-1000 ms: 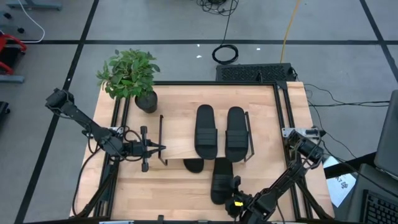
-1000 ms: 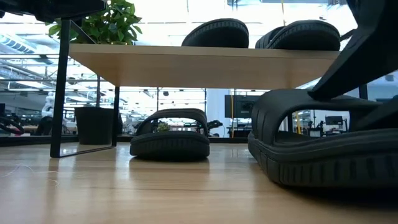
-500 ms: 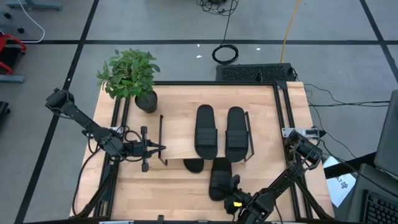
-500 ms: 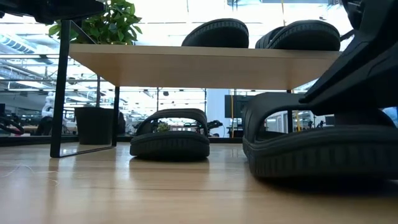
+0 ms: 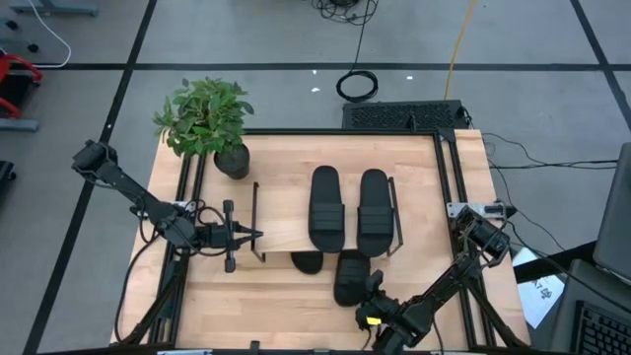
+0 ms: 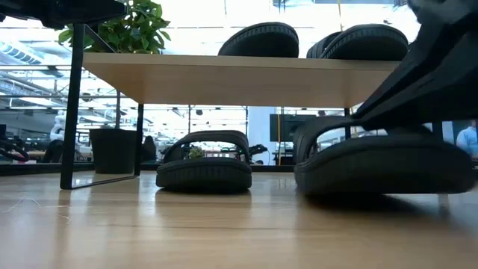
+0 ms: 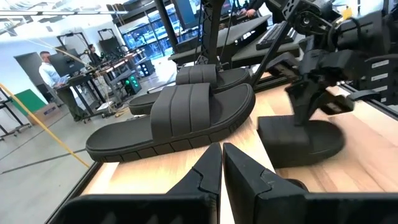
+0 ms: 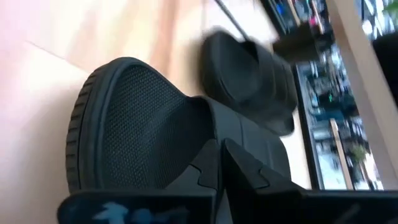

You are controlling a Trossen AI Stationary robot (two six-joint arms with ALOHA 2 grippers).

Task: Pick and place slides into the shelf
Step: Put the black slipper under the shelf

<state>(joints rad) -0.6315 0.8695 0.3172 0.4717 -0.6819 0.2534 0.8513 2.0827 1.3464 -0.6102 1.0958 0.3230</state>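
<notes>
Two black slides (image 5: 325,207) (image 5: 373,212) lie side by side on the shelf's wooden board (image 5: 281,232). A third slide (image 6: 205,161) rests on its sole on the table under the board. My right gripper (image 8: 222,163) is shut on the fourth slide (image 5: 350,276), just off the shelf's near edge. My left gripper (image 5: 254,235) is shut, holds nothing, and hovers level at the shelf's left end. My right gripper has the fourth slide by its strap band (image 8: 261,146), at the edge that faces the toe. The shut fingers come slanting down from the table's near right and cover the exact spot. The slide hangs about level, a little above the table (image 6: 224,232).
A potted plant (image 5: 209,123) stands at the table's far left corner. The shelf's black wire legs (image 6: 75,112) stand on the table. Bare tabletop lies near and left of the held slide. People stand in the room beyond the table.
My right gripper has carried the fourth slide toward the table's far edge, up to the shelf's near side. The slide, which lay on the table, now hangs just clear of it.
</notes>
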